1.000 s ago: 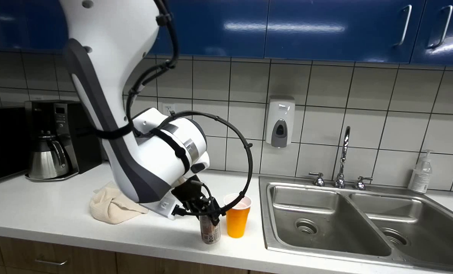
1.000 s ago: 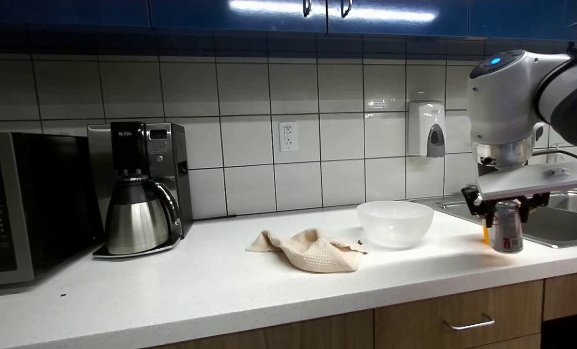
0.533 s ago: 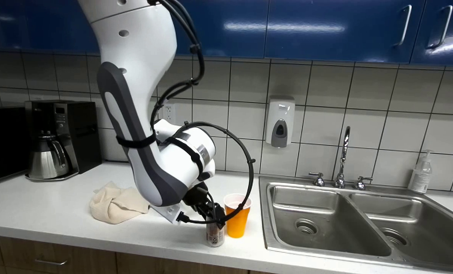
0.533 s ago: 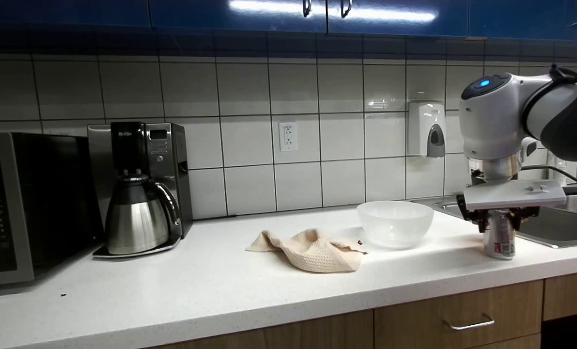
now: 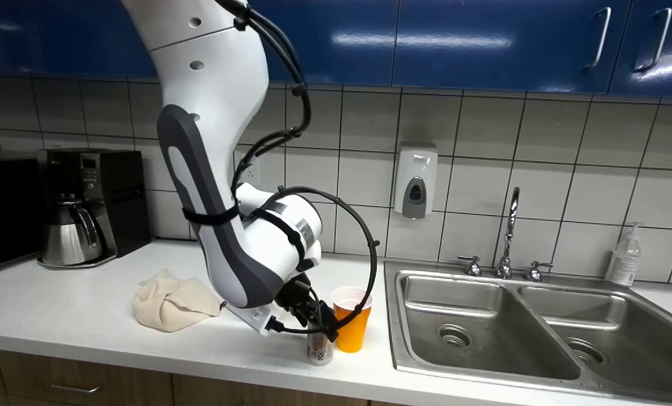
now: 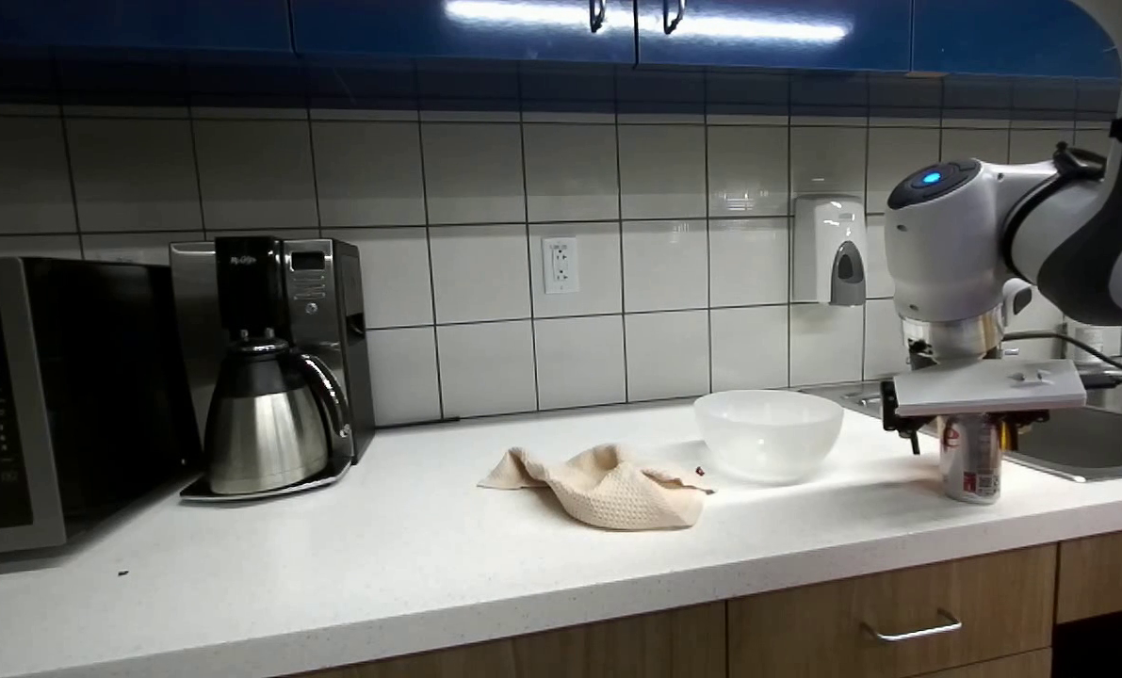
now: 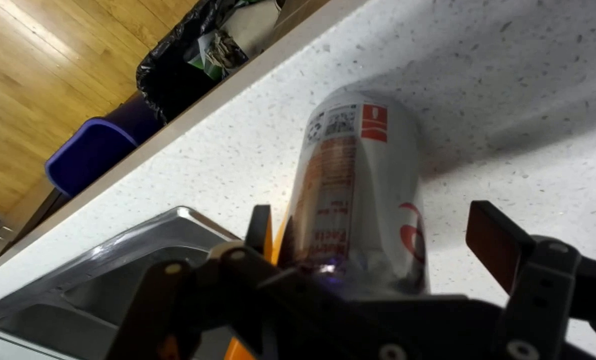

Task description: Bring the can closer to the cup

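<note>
I've got the gripper (image 7: 371,235) spread, silver drink can (image 7: 358,182) upright on the countertop (image 6: 382,556) between its fingers. Tight on one side: orange plastic cup (image 5: 352,338) right beside that finger, contact I can't tell; double-basin sink (image 5: 398,324) past it. Off the gripper's opposite side, crumpled beige cloth (image 6: 617,494), frosted bowl (image 6: 772,433). In an exterior view, cable loop (image 5: 373,262) crosses cup and can.

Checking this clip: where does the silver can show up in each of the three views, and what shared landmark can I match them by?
In an exterior view: can low in the frame, left of the orange cup in the picture.
In an exterior view: can well to the right, past the translucent bowl.
Wrist view: can large, slightly right of centre.
Shared landmark: the steel sink, partly visible in all three, lower left in the wrist view.
</note>
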Robot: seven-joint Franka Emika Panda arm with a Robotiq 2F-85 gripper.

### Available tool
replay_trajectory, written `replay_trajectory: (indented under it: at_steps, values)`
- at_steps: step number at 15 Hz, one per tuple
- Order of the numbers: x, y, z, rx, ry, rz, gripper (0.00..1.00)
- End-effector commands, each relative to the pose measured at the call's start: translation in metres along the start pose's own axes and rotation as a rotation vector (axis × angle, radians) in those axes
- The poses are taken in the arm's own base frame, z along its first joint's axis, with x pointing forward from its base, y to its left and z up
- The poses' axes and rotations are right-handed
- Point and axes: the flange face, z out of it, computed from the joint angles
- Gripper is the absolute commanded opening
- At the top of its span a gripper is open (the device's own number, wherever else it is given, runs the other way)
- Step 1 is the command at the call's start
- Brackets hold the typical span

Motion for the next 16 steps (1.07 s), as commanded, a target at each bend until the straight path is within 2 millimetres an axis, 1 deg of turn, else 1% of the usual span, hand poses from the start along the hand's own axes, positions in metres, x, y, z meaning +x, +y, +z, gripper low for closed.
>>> replay_trajectory:
  at_steps: [1,5,7,10,13,16]
  values:
    - [0.008,0.003,-0.022,0.012,0.025,0.011,1.0]
    - [0.012,0.012,-0.051,0.025,0.045,0.026,1.0]
    - [0.011,0.016,-0.069,0.033,0.051,0.032,1.0]
    - [0.005,0.024,-0.104,0.047,0.063,0.03,1.0]
    - [-0.006,0.034,-0.142,0.066,0.072,0.017,1.0]
    - [-0.03,0.036,-0.171,0.094,0.041,-0.029,1.0]
